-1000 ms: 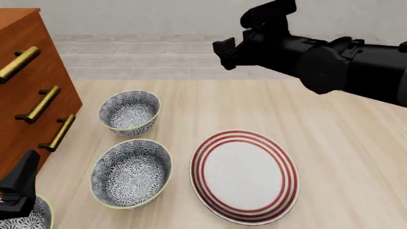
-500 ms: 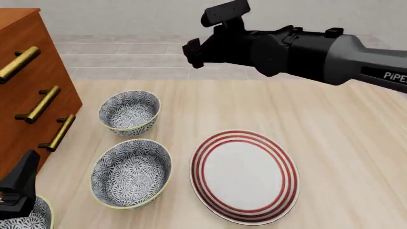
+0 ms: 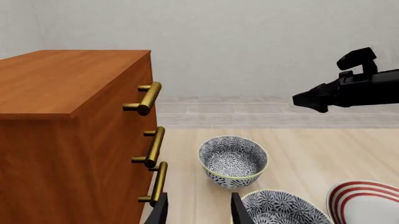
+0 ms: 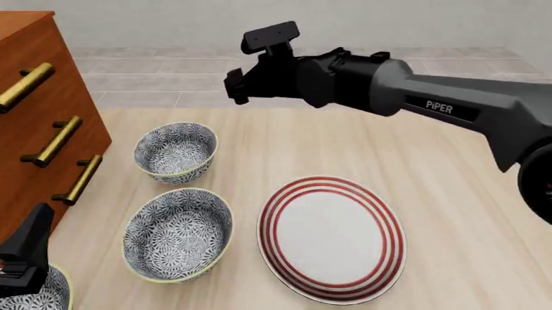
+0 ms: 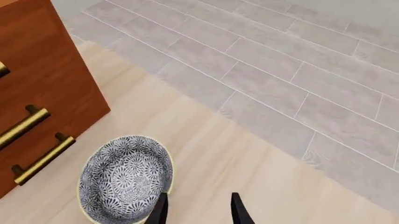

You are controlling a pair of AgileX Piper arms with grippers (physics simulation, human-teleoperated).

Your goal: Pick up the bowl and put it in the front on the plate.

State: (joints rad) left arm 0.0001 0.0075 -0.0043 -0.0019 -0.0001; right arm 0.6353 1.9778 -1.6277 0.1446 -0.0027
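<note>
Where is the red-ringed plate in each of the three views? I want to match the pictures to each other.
Front view: the plate lies at lower centre, right of the nearer bowl.
Left wrist view: the plate is cut off at the lower right corner.
Right wrist view: not in it.
Shared landmark: the wooden drawer cabinet with brass handles appears in all three views.

Counter (image 4: 448, 194) right of the plate (image 4: 332, 237) is bare wood. The dresser (image 4: 39, 110) walls off the left edge, brass handles (image 4: 53, 141) jutting toward the far bowl (image 4: 175, 152). Narrow gaps separate far bowl, middle bowl (image 4: 178, 234) and plate. Right arm (image 4: 405, 97) spans the air over the counter's far side.
</note>
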